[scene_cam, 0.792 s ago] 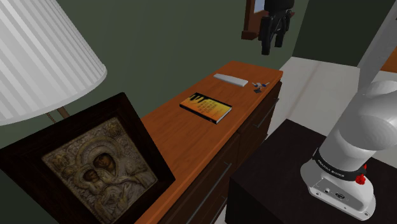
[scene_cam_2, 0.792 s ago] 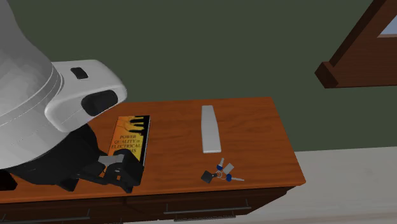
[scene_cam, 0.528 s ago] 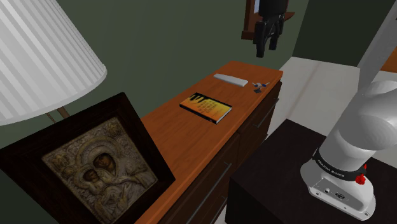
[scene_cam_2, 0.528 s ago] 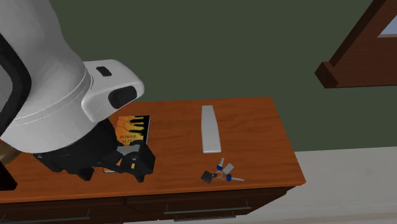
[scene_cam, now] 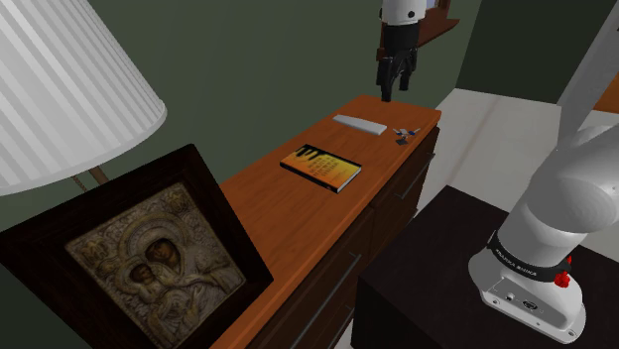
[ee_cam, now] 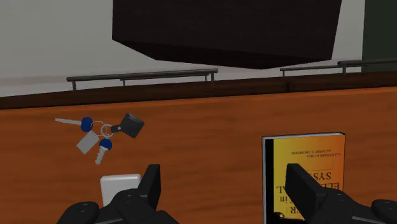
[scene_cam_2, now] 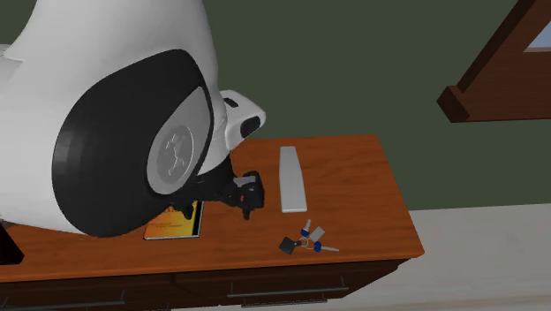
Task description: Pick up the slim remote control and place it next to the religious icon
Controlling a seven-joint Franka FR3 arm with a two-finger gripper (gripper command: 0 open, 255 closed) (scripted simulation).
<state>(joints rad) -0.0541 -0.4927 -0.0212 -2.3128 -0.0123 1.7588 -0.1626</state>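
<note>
The slim grey remote (scene_cam: pixel 359 124) lies flat near the far end of the wooden cabinet top (scene_cam: pixel 298 198). It lies just right of my gripper (scene_cam_2: pixel 247 208) in the second exterior view, where it is a pale bar (scene_cam_2: pixel 291 177). My black gripper (scene_cam: pixel 389 91) hangs above it, open and holding nothing. In the wrist view the gripper (ee_cam: pixel 226 188) has its fingers wide apart over bare wood and part of a book, and the remote's end (ee_cam: pixel 119 186) lies just outside one finger (ee_cam: pixel 151 181). The religious icon (scene_cam: pixel 149 253), a metal-faced picture in a dark frame, stands at the near end.
An orange and black book (scene_cam: pixel 320 167) lies mid-cabinet, and part of it (ee_cam: pixel 305 172) reaches between my fingers. A bunch of keys (scene_cam: pixel 404 133) sits by the remote near the front edge. A white lampshade (scene_cam: pixel 60 89) hangs over the icon. The dark stand (scene_cam: pixel 446 278) is beside the cabinet.
The gripper has come down and swung towards the shoulder view's left, closer to the remote. In the second exterior view it has moved right, partly off the book. Nothing on the cabinet has shifted.
</note>
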